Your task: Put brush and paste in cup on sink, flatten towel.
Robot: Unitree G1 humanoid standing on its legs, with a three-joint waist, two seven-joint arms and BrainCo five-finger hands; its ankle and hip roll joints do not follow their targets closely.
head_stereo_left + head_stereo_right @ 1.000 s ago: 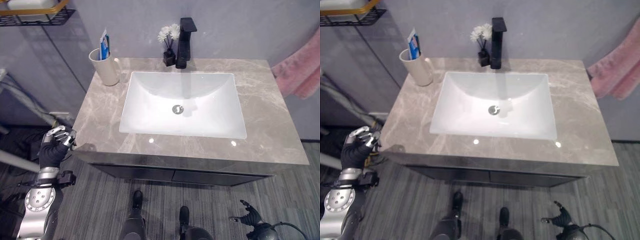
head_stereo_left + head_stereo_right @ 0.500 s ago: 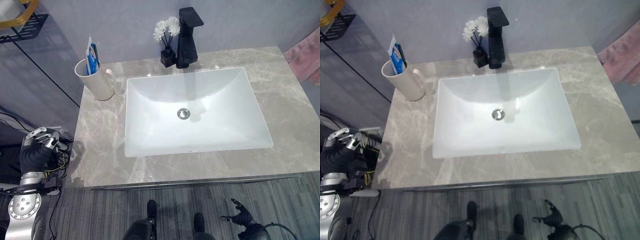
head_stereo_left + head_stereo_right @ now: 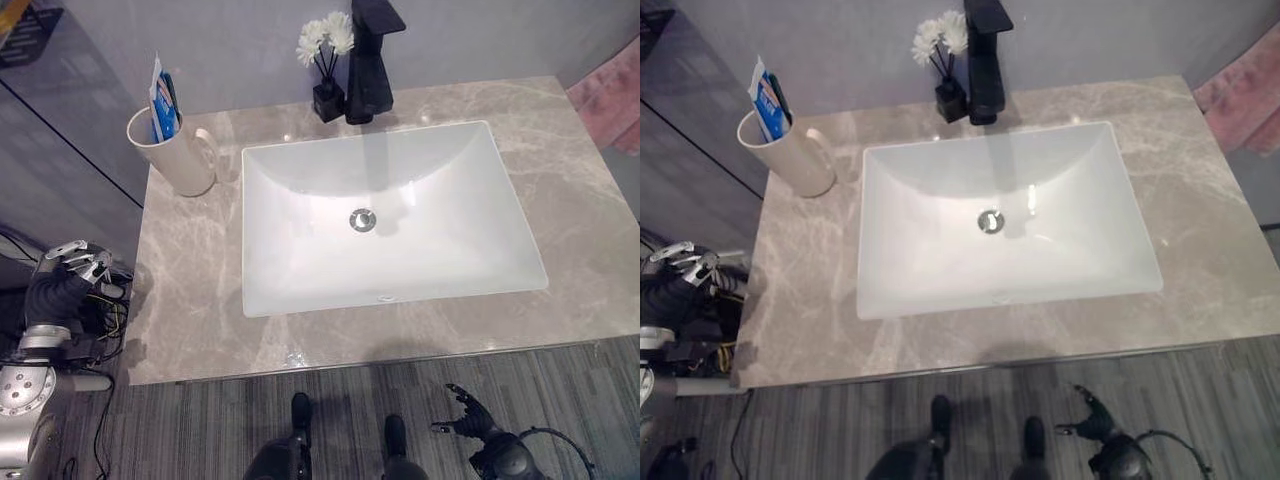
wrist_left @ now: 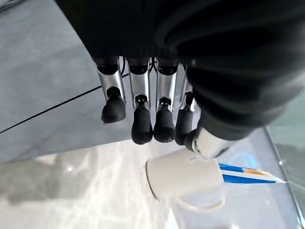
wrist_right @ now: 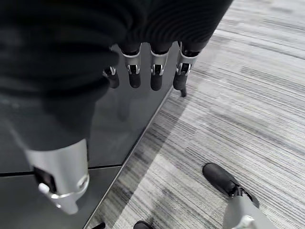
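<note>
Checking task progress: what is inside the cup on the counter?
The cup holds a blue-and-white toothpaste tube and a dark brush handle, both sticking up past its rim. Their lower ends are hidden by the cup wall.

The left hand [image 3: 62, 280] is raised just beyond the tabletop's left edge, near its front corner, on an upright silver forearm with the dark ribbed cover over wrist and back of hand. Its fingers [image 4: 142, 125] hang in a relaxed, loosely bent row, holding nothing, the thumb closed in against the fingertips. The right hand [image 3: 465, 415] hangs low below the tabletop's front edge, toward the right. Its fingers [image 5: 156, 74] are slack and slightly spread, also holding nothing.
</note>
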